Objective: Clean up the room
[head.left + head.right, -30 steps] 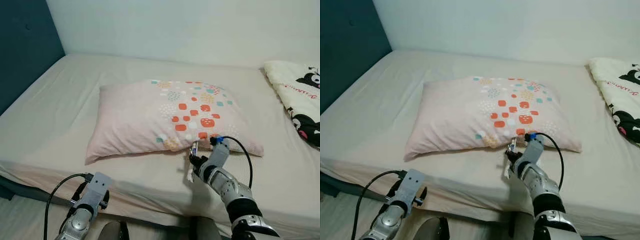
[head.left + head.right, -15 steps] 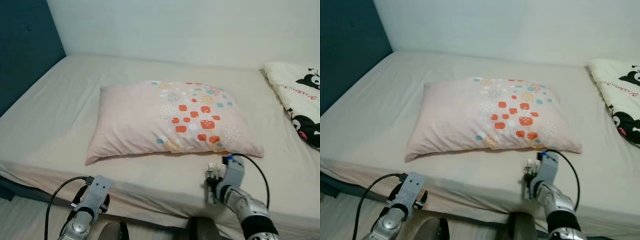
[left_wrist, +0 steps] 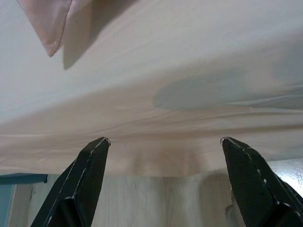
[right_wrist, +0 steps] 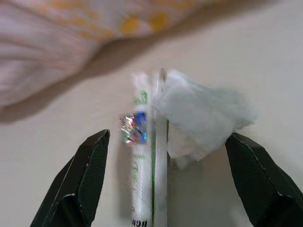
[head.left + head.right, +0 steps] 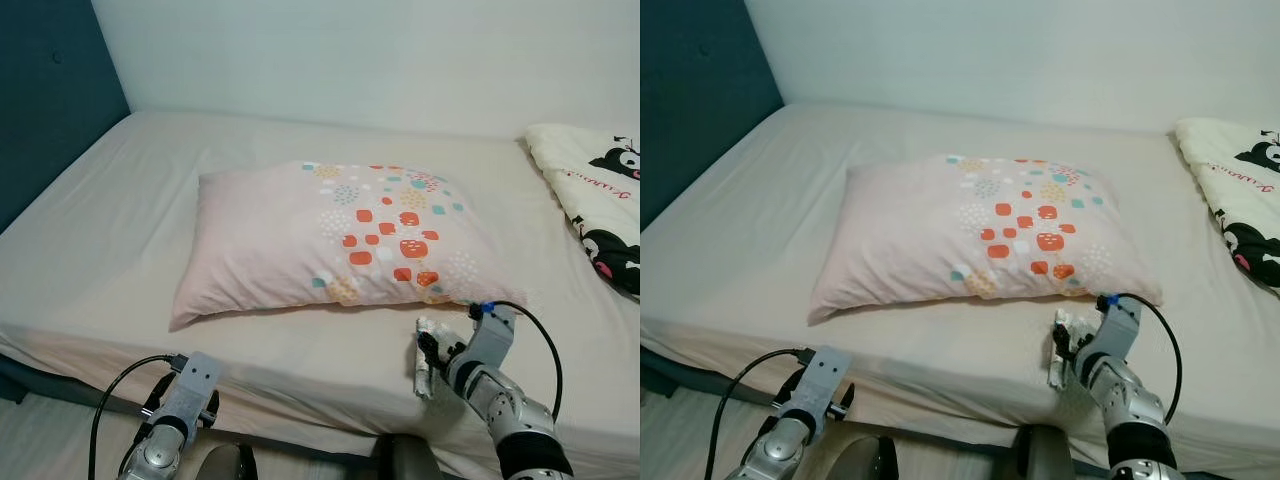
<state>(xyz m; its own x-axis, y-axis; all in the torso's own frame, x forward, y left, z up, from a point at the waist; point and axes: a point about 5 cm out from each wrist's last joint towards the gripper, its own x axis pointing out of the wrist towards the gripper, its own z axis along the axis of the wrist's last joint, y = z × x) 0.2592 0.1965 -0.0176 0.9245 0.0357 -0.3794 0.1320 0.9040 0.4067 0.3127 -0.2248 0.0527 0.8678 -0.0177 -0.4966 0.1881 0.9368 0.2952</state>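
The bed [image 5: 120, 230], covered by a plain cream sheet, takes up most of the head views. A pale pink pillow [image 5: 330, 235] with orange, teal and white spots lies at centre frame, long side across. A cream blanket [image 5: 600, 200] with black cartoon figures sits at the right edge of the frame, well apart from the pillow. A dark teal headboard [image 5: 50, 90] occupies the upper left; a white wall runs across the top.

No containers are in view.

The litter lies on the sheet at lower right of centre, just below the pillow's lower right corner and near the mattress front edge. It consists of a long narrow white wrapper [image 4: 144, 156] with green print and a small shiny blue-silver patch, and a crumpled white tissue [image 4: 203, 116] touching its side. In the head views both read as one small white scrap [image 5: 425, 355].

The right gripper [image 4: 168, 177] is at the litter, its two black fingers spread wide to either side of it, not touching it.

The left gripper [image 3: 163, 182] hangs low at the lower left of the head views, below the mattress edge, fingers wide apart on nothing, facing the sheet's overhang and wood-tone floor.
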